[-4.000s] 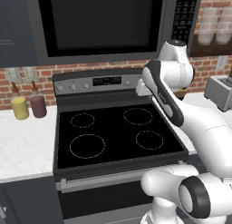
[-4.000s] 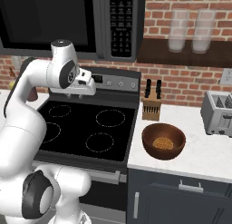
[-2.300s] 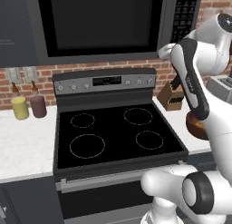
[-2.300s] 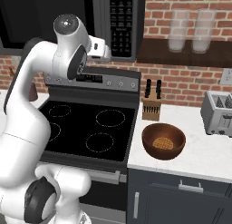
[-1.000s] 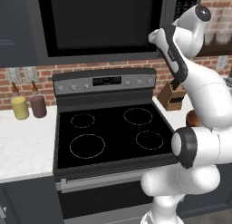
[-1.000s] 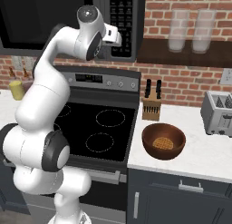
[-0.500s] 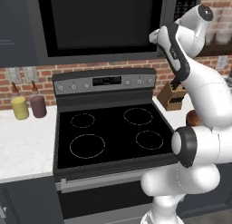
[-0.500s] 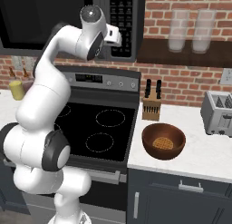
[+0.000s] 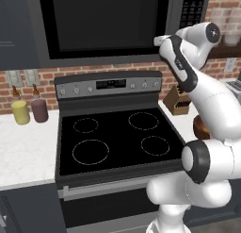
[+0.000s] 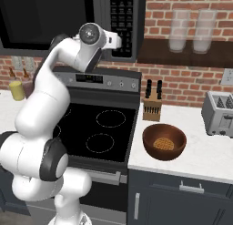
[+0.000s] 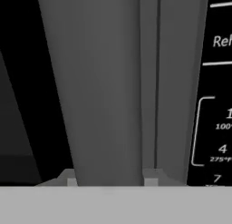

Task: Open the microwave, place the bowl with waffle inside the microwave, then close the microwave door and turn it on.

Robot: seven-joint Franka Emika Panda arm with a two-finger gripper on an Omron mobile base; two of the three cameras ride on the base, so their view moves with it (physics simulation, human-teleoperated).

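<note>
The microwave [image 9: 108,24] hangs above the stove with its door [image 10: 41,19] closed, and the black keypad strip [image 10: 122,14] is on its right. My gripper [image 10: 119,41] is raised to the door's right edge, beside the keypad. In the hand view the door's vertical grey handle [image 11: 108,91] runs between my fingertips [image 11: 68,177], which sit against its two sides, so the gripper [image 11: 108,177] is shut on the handle. The reddish-brown bowl [image 10: 164,142] with the waffle [image 10: 163,144] rests on the counter right of the stove, and its edge [image 9: 200,128] peeks out behind my arm.
The black-topped stove [image 9: 117,137] lies below the microwave. A knife block [image 10: 152,108] stands behind the bowl, and a toaster [image 10: 220,114] is at the far right. A yellow bottle [image 9: 20,112] and a maroon bottle [image 9: 39,110] stand on the left counter. Glass jars [image 10: 191,30] sit on a shelf.
The jaws have narrowed onto the door handle. The wrist has come down in the last second, and the bowl stays in place.
</note>
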